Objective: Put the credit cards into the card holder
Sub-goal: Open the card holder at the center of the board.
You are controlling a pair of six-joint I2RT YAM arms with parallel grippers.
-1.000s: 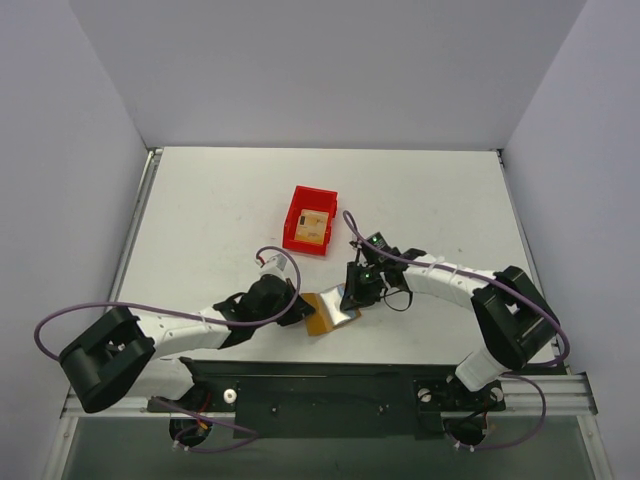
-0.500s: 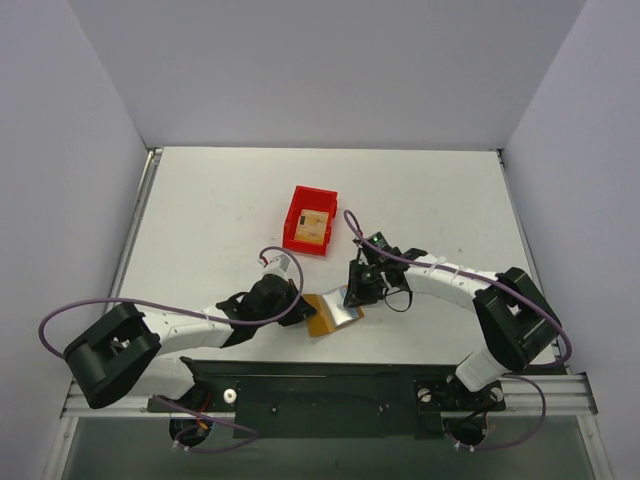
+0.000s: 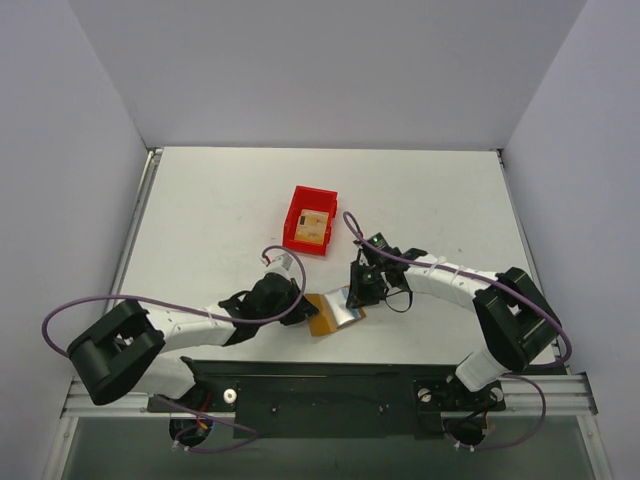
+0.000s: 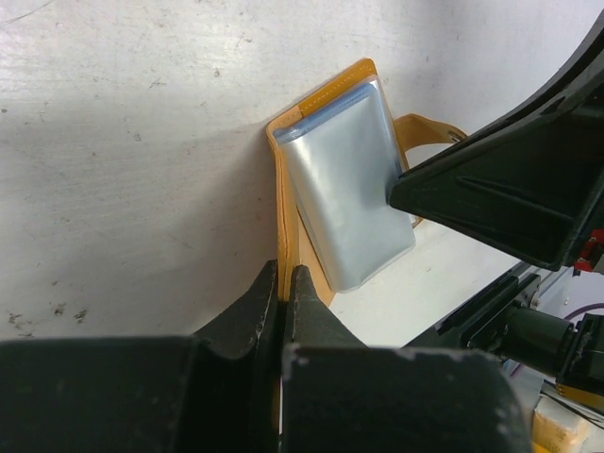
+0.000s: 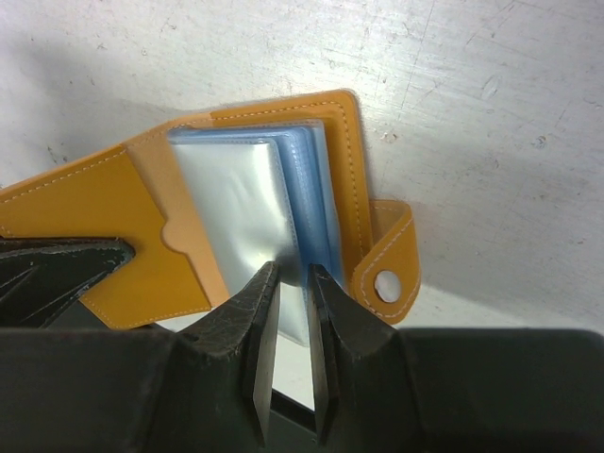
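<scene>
One open card holder [image 3: 326, 318]: left gripper [image 4: 283, 276] pinches its cover, right gripper [image 5: 294, 276] grip unclear; one credit card [image 3: 314, 224] in one red bin [image 3: 318, 192].

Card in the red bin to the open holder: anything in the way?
The card lies inside the red bin, so its near wall stands between. At the card holder, the right gripper straddles the clear sleeves' edge; the left gripper pinches the cover.

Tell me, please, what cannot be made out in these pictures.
Top view: how many credit cards lie in the red bin; too small.
Left wrist view: the near edge of the card holder, hidden by the left gripper.
Right wrist view: whether the right gripper pinches the plastic sleeves; its fingers hide the contact.
</scene>
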